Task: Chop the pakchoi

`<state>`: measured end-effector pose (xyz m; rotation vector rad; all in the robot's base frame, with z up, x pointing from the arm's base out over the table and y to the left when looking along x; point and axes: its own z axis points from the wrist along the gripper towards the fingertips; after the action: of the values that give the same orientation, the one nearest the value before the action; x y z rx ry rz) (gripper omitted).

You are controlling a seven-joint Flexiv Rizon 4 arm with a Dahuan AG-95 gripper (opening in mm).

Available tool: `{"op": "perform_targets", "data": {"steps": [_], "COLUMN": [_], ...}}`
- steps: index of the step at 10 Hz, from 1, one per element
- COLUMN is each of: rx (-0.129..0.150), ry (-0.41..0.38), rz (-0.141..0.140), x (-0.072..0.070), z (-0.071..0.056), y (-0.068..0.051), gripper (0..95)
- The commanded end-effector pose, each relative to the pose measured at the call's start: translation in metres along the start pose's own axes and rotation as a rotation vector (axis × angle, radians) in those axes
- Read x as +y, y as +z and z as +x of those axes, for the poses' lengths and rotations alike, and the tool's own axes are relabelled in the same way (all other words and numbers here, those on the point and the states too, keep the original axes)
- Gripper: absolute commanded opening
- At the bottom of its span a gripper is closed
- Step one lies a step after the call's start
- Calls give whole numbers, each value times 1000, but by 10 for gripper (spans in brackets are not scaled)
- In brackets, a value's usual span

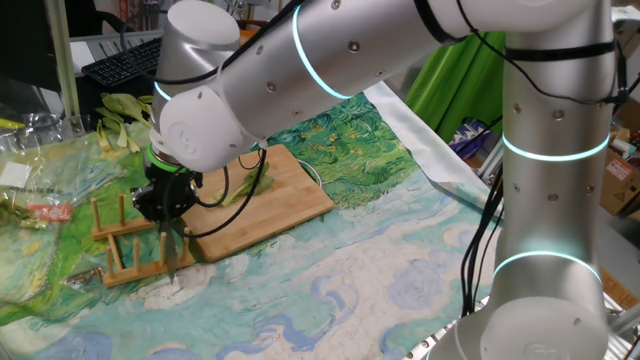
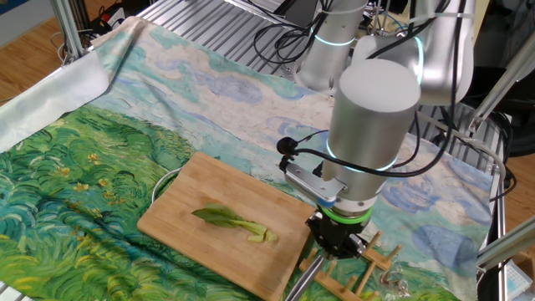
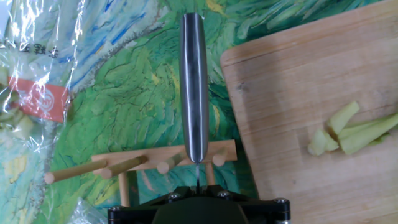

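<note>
Pakchoi [image 2: 234, 223] is lying on the wooden cutting board [image 2: 209, 188], roughly mid-board, leaf end pointing away from the arm and stem end toward the rack. In the hand view a few pale stem pieces [image 3: 336, 130] are sitting loose at the stem end, so some cutting looks done, but most of the stalk is reading as one piece. Judging progress: early to mid, bulk of chopping left.

Knife [image 3: 194, 87] is sitting w/ its blade in the wooden peg rack [image 1: 130, 245], steel handle sticking out, just beside the board's short edge on the painted cloth over the bench [image 2: 84, 167]. Blade itself shows below the gripper in one fixed view.

Gripper [image 1: 170, 225] is pointing straight down over the rack, right at the knife blade. Fingers are closed tight; the handle is running straight out from between them in the hand view, so prob gripping the blade just past the handle, though the contact point itself is hidden by the gripper body. Knife is not lifted off the rack yet.

Arm is reaching low over the rack end of the board, wrist vertical, elbow high, big silver links blocking much of one fixed view. Spare pakchoi stalks [image 1: 120, 115] are lying well apart at the far side, near a keyboard [image 1: 125, 60]. Plastic bag [image 3: 43, 68] is next to the rack.
</note>
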<state>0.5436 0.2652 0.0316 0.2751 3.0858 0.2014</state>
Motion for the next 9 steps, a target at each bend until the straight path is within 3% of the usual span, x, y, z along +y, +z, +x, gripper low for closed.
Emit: {"op": "perform_targets", "data": {"steps": [1, 6, 7, 9], "rx": [-8, -12, -12, -10], "ry": [8, 15, 13, 5], "rz": [8, 52, 51, 52], "x": [0, -4, -4, -1], "z": [0, 2, 2, -2], "y": [-7, -34, -38, -58], "gripper": [0, 0, 0, 0]}}
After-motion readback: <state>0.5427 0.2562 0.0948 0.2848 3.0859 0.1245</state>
